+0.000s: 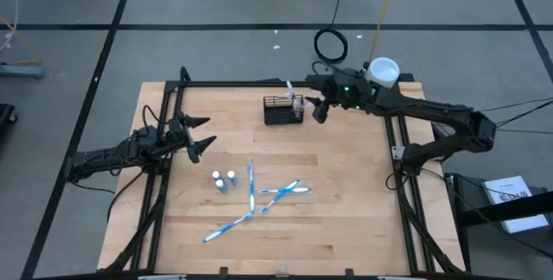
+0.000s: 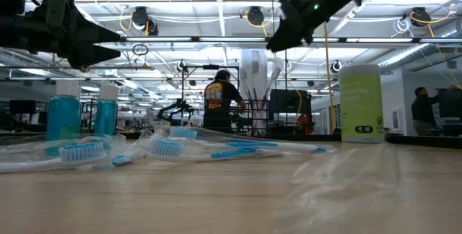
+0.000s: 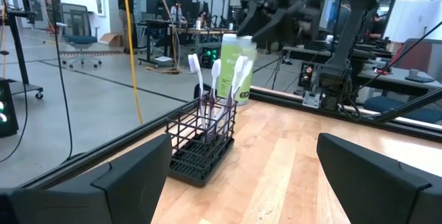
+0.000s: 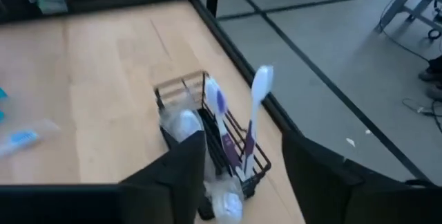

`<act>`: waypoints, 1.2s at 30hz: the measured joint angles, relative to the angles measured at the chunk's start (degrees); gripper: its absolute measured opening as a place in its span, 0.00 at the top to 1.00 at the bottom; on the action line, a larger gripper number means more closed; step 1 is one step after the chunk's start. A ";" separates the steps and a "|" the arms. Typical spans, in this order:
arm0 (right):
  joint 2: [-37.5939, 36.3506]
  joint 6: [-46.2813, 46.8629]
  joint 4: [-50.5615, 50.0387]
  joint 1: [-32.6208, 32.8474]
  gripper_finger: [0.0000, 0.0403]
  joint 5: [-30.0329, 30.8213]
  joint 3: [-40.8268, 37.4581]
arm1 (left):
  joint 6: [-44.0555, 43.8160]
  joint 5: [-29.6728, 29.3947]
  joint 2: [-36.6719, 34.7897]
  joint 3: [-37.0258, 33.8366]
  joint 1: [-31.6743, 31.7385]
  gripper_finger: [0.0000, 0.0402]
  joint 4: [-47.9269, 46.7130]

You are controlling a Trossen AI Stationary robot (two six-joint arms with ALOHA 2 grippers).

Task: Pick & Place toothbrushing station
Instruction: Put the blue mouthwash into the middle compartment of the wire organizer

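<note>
High view: small black wire-mesh rectangular basket (image 1: pixel 282 110) standing near the far edge of the light wooden table (image 1: pixel 346 194), about midway along that edge, with white wrapped toothbrushes (image 1: pixel 298 103) upright in its right end. Right gripper (image 1: pixel 318 110) hovering just beside the basket's right end, above the table, fingers apart and holding nothing. Tall pale-green cylinder with white lid (image 1: pixel 381 73) upright at the far right corner, beside the right arm.

Left gripper (image 1: pixel 200 135) near the left edge, raised, fingers spread wide and empty, well apart from the basket.

Toward the near half of the table: several blue-and-white toothbrushes in clear wrappers (image 1: pixel 252 195) lying scattered and crossing one another, and three small blue bottles with white caps (image 1: pixel 224 181) standing clustered together just left of them.

Right wrist view: basket (image 4: pixel 207 148) seen between the two dark fingers (image 4: pixel 176 175), with a purple-and-white toothbrush (image 4: pixel 253 113) and others leaning upright inside, close to the table's black frame edge.

Left wrist view: basket (image 3: pixel 200 144) upright on the wood, brushes (image 3: pixel 217 79) sticking up out of it, green cylinder (image 3: pixel 236 65) behind.

Low view: people in the room beyond the table (image 2: pixel 219 100).
</note>
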 joint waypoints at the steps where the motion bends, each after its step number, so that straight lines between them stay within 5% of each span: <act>1: -1.35 1.18 -0.54 0.02 0.51 -0.02 0.00 | 0.00 0.00 0.01 0.00 0.00 0.09 -0.02; 7: -9.37 9.01 -3.17 1.33 0.47 -0.31 -1.43 | 0.00 0.00 -0.01 -0.01 0.00 0.09 0.00; 14: -19.66 15.14 -1.03 7.72 0.50 -0.48 -13.46 | 0.00 0.00 0.02 -0.01 0.00 0.09 -0.02; 27: -26.18 15.34 39.47 26.48 0.50 -19.68 -43.93 | 0.00 0.00 0.01 -0.02 -0.02 0.09 -0.01; 36: -36.10 10.61 38.66 24.57 0.52 -19.93 -51.40 | 0.00 0.00 -0.01 0.01 0.00 0.09 -0.02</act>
